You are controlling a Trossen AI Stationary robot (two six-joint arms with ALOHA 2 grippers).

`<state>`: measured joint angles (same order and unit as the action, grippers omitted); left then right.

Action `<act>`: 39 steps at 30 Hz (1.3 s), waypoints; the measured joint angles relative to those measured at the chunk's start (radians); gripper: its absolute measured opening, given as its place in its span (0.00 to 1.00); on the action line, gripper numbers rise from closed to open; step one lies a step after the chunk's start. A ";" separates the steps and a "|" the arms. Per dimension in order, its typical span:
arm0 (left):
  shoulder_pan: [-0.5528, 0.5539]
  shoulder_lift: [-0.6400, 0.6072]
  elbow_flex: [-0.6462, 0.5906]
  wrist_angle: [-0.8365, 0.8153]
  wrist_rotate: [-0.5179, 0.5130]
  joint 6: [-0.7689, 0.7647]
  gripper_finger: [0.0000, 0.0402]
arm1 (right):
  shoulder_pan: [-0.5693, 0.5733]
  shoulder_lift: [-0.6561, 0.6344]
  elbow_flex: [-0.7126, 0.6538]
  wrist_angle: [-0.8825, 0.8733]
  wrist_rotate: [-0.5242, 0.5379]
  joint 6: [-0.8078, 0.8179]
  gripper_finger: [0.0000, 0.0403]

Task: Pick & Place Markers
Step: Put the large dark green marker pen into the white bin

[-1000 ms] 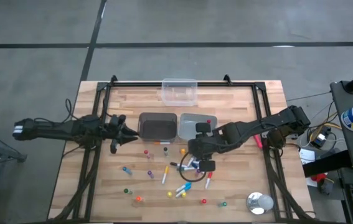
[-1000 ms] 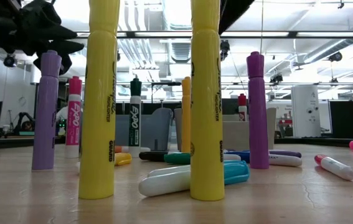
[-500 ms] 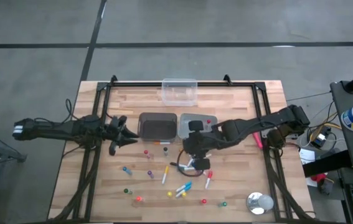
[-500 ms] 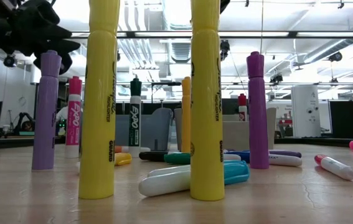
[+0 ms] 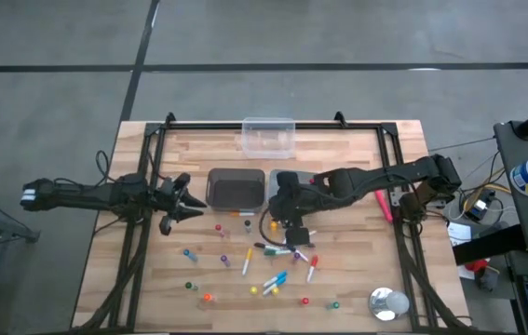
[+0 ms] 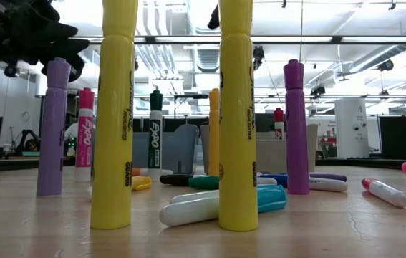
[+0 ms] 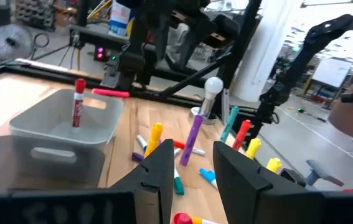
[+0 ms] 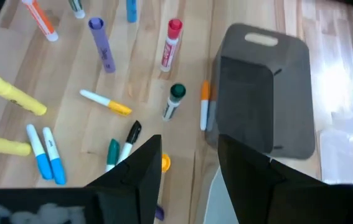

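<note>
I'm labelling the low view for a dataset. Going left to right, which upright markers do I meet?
Purple marker → pink marker → near yellow marker → green-capped marker → orange marker → second yellow marker → right purple marker.

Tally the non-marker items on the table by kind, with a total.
Dark bin: 1
Light grey bin: 1
Clear container: 1
Silver tape roll: 1
Total: 4
</note>
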<state>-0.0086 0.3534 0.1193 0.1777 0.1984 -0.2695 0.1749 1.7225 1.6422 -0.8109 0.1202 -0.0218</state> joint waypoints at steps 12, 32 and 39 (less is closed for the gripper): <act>-0.001 -0.048 -0.061 0.056 0.014 -0.028 0.26 | 0.000 0.246 0.331 -0.175 -0.016 -0.094 0.38; -0.001 -0.057 -0.067 0.052 0.021 -0.074 0.26 | -0.056 0.519 0.688 -0.388 -0.077 -0.145 0.54; -0.001 -0.057 -0.075 0.053 0.021 -0.075 0.26 | -0.058 0.520 0.639 -0.342 -0.076 -0.144 0.53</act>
<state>-0.0097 0.2962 0.0444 0.2306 0.2197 -0.3445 0.1169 2.2425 2.2815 -1.1529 0.0439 -0.1658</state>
